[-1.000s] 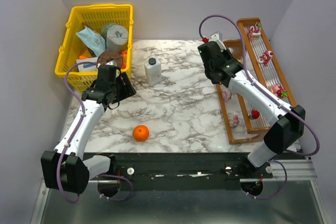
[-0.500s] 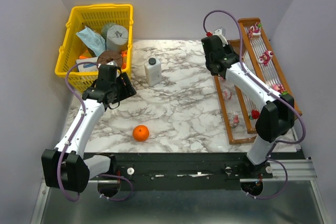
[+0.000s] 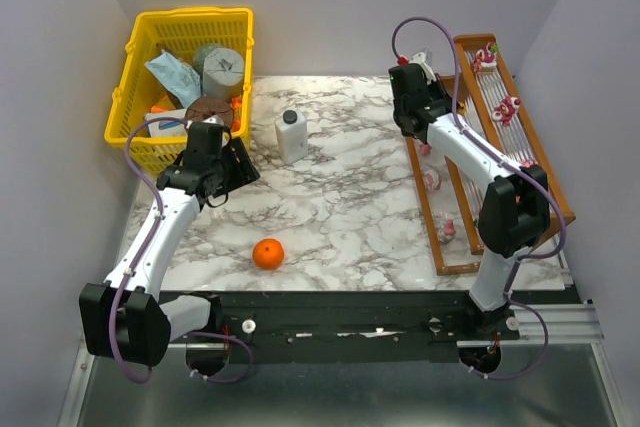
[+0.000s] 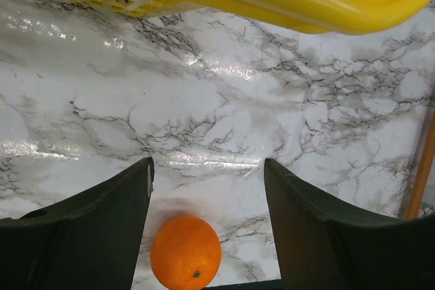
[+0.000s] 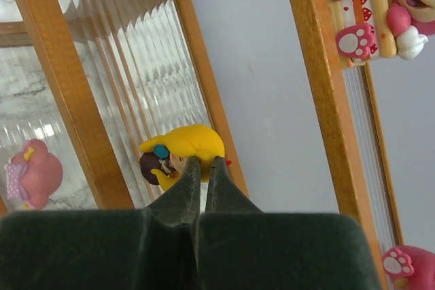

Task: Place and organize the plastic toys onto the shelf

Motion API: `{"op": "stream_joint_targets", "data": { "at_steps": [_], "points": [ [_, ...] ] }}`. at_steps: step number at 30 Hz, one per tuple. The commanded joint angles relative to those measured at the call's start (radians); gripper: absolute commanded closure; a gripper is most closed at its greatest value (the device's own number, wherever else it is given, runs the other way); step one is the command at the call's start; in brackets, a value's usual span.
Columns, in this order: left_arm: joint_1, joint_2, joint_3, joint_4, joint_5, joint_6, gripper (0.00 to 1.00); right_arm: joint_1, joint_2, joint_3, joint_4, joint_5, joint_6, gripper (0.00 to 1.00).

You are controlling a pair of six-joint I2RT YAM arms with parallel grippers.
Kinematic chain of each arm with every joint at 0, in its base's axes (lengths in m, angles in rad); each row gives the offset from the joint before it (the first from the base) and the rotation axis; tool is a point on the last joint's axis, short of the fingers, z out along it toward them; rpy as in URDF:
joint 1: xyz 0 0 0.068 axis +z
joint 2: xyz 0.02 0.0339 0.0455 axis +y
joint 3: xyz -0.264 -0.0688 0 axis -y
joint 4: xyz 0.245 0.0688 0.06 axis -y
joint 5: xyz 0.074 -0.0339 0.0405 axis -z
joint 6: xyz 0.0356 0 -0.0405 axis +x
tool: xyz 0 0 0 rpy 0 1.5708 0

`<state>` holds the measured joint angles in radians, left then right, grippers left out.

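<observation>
My right gripper [image 5: 202,162] is shut on a small brown-haired figurine [image 5: 187,144] in yellow and holds it over the rods of the middle tier of the brown wooden shelf [image 5: 51,66]. In the top view this gripper [image 3: 425,112] is at the far end of the shelf [image 3: 430,217]. Pink and red toys stand on the top tier [image 3: 486,55] [image 3: 508,107] and on the lowest tier [image 3: 432,180] [image 3: 449,229]. A pink toy [image 5: 34,171] lies to the left of the held one. My left gripper [image 4: 207,168] is open and empty above the table.
An orange ball [image 4: 185,252] lies on the marble table between my left fingers, also in the top view [image 3: 267,253]. A yellow basket [image 3: 135,67] with several items stands at the far left. A white bottle [image 3: 291,135] stands at the middle back.
My right arm has swung toward the far end of the shelf, its elbow folding in over the tiers. The left arm has not moved.
</observation>
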<state>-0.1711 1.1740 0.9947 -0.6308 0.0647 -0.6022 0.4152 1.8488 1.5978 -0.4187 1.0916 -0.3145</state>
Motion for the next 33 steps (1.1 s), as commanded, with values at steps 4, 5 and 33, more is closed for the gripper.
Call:
{"op": "stream_joint_targets", "data": {
  "at_steps": [4, 5, 33],
  "points": [
    [0.007, 0.003, 0.033, -0.012, 0.009, 0.012, 0.25, -0.013, 0.013, -0.059, 0.133, 0.001, -0.029, 0.99],
    [0.007, 0.004, 0.033, -0.012, 0.010, 0.013, 0.25, -0.013, 0.013, -0.068, 0.161, 0.004, -0.047, 0.99],
    [0.007, 0.000, 0.028, -0.009, 0.009, 0.021, 0.20, -0.016, -0.011, -0.159, 0.236, 0.080, 0.051, 0.78]
  ]
}}
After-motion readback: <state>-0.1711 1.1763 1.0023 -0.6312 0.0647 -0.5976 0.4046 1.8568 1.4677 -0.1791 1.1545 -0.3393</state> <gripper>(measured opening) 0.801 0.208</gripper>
